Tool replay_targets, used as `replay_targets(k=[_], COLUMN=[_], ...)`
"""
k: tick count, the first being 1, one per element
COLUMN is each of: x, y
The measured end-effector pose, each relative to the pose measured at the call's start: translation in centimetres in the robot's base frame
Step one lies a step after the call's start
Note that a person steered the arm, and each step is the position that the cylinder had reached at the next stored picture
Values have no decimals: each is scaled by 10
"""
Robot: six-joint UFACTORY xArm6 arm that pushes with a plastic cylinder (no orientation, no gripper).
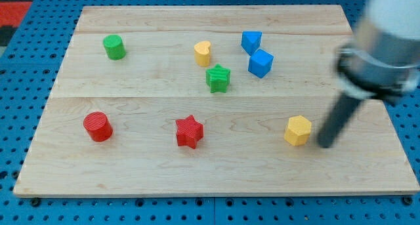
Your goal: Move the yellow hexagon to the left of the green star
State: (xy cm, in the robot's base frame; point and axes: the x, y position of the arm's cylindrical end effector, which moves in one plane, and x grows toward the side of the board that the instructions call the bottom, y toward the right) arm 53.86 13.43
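Note:
The yellow hexagon (298, 130) lies on the wooden board at the view's lower right. The green star (218, 78) sits near the board's middle, up and to the left of the hexagon. My tip (324, 145) touches the board just to the right of the yellow hexagon, a small gap apart from it. The rod slants up to the right into the blurred arm body.
A yellow heart-like block (203, 53) sits just up-left of the green star. Two blue blocks (251, 41) (260, 63) lie to the star's upper right. A green cylinder (114, 46) is at upper left, a red cylinder (98, 126) at lower left, a red star (189, 131) at bottom centre.

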Motion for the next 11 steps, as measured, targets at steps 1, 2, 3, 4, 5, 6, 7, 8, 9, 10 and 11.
replay_targets(k=[1,2,3,4,5,6,7,8,9,10,11], x=[-10,-18,-12,-30,-48,-54,-48,-44,-48,-68,-65], y=[-118,-87,-54,-90,-209,-216,-188,-119,-74,-76,-187])
